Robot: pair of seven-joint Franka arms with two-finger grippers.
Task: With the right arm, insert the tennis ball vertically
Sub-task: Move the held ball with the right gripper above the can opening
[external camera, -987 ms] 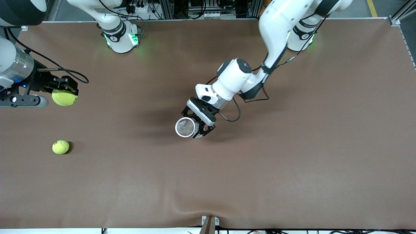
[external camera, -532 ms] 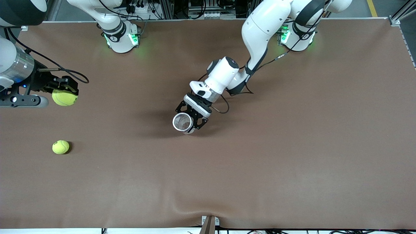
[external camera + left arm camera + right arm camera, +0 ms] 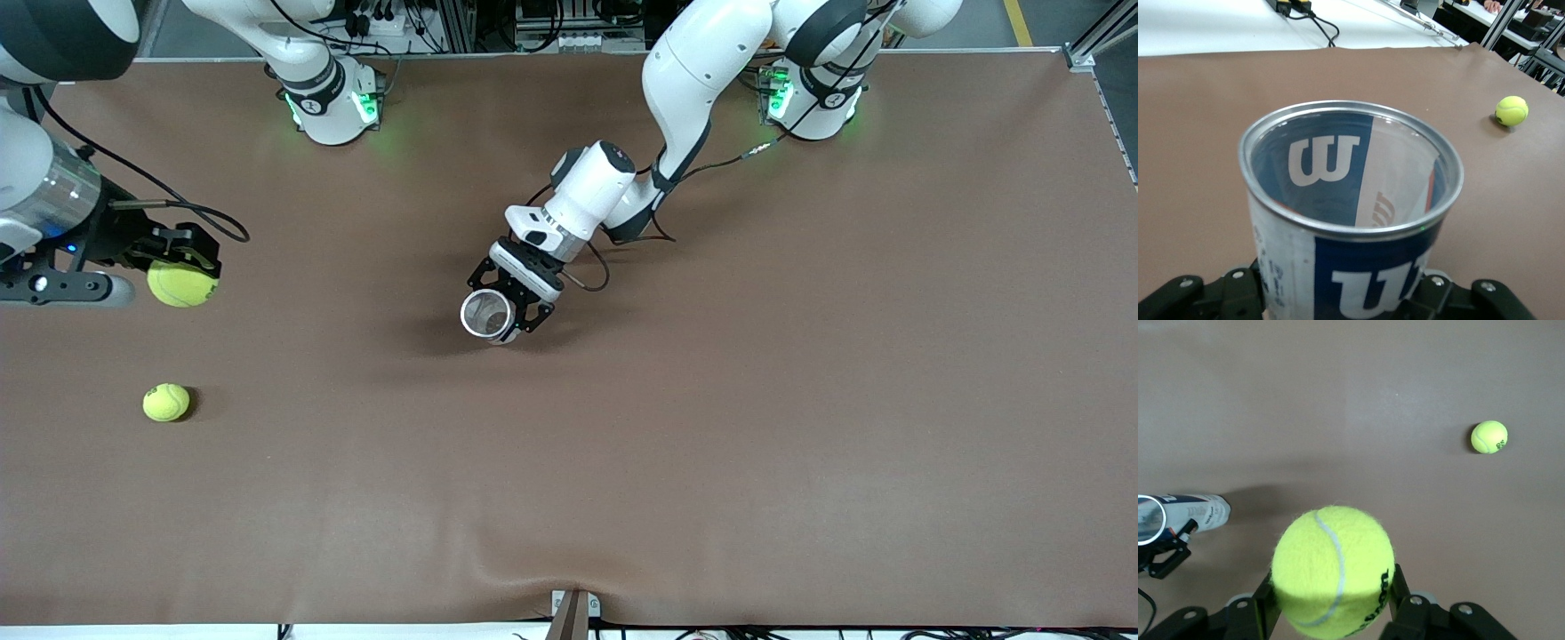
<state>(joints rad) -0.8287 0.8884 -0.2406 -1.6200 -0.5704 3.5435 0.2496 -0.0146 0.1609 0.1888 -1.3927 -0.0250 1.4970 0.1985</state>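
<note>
A yellow tennis ball [image 3: 182,284] [image 3: 1333,573] hangs in my right gripper [image 3: 187,271] [image 3: 1333,585], which is shut on it above the table at the right arm's end. My left gripper [image 3: 508,316] [image 3: 1338,300] is shut on a blue-and-white Wilson ball can [image 3: 485,315] [image 3: 1351,200] at mid-table. The can stands upright with its silver-rimmed mouth open upward and nothing inside. The right wrist view shows the can [image 3: 1191,510] off to the side of the held ball.
A second tennis ball [image 3: 165,402] [image 3: 1511,111] [image 3: 1489,437] lies on the brown mat, nearer the front camera than the right gripper. The arm bases [image 3: 329,107] [image 3: 809,98] stand at the table's back edge. A metal bracket [image 3: 573,609] sits at the front edge.
The left arm has carried the can toward the right arm's end and toward the bases. The right gripper and its ball have shifted slightly toward the front camera.
</note>
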